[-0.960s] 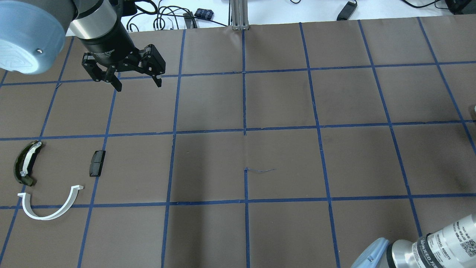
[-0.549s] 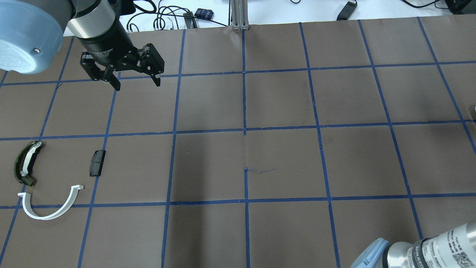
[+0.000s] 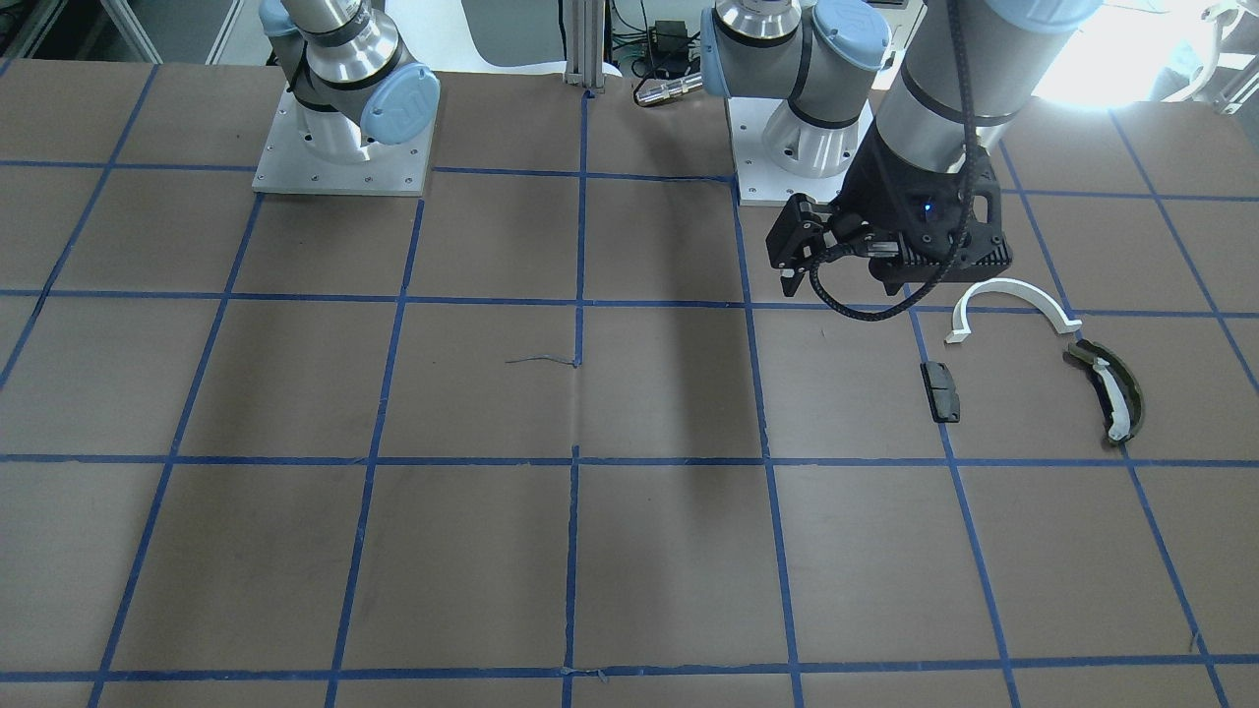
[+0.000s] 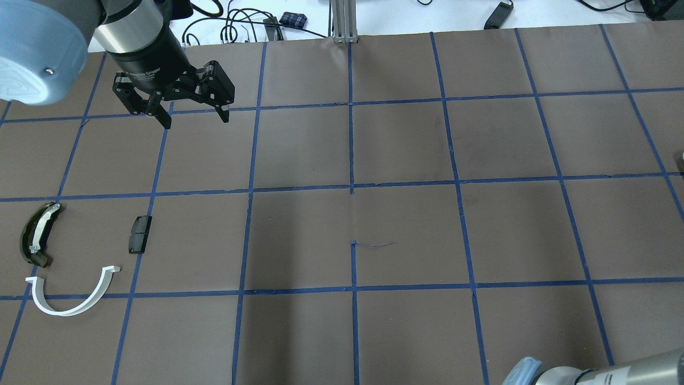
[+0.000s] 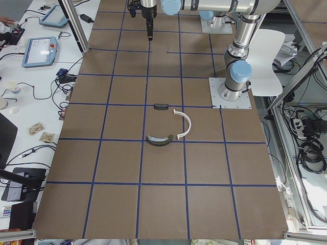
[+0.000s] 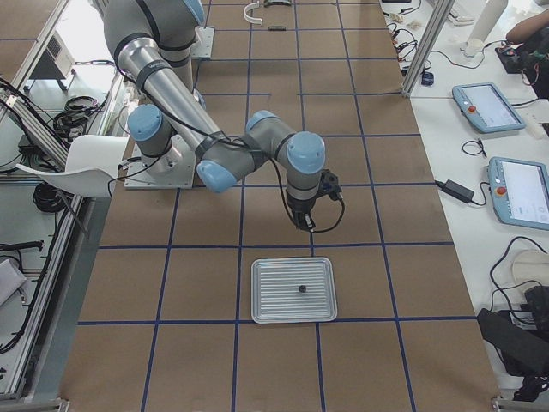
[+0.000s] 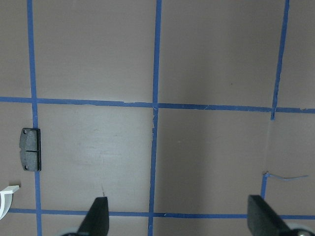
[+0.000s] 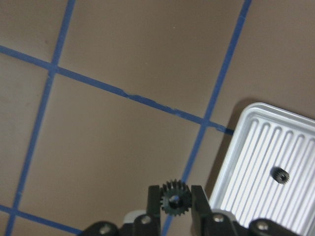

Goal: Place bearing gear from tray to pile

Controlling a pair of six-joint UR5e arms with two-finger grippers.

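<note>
In the right wrist view my right gripper (image 8: 175, 205) is shut on a small black toothed bearing gear (image 8: 174, 197), held above the brown table just left of the ribbed metal tray (image 8: 256, 147). A second small gear (image 8: 280, 174) lies in the tray. The pile lies far off at the table's left end: a white half-ring (image 4: 69, 312), a black block (image 4: 140, 234) and an olive curved piece (image 4: 37, 234). My left gripper (image 4: 192, 118) is open and empty, hovering beyond the pile.
The tray (image 6: 293, 289) sits near the table's right end, with my right gripper (image 6: 303, 225) just past it. Blue tape lines grid the brown table. Cables and a metal post (image 4: 344, 21) lie at the far edge.
My right arm has drawn back toward the bottom right corner of the overhead view. My left gripper has barely moved, still open.
</note>
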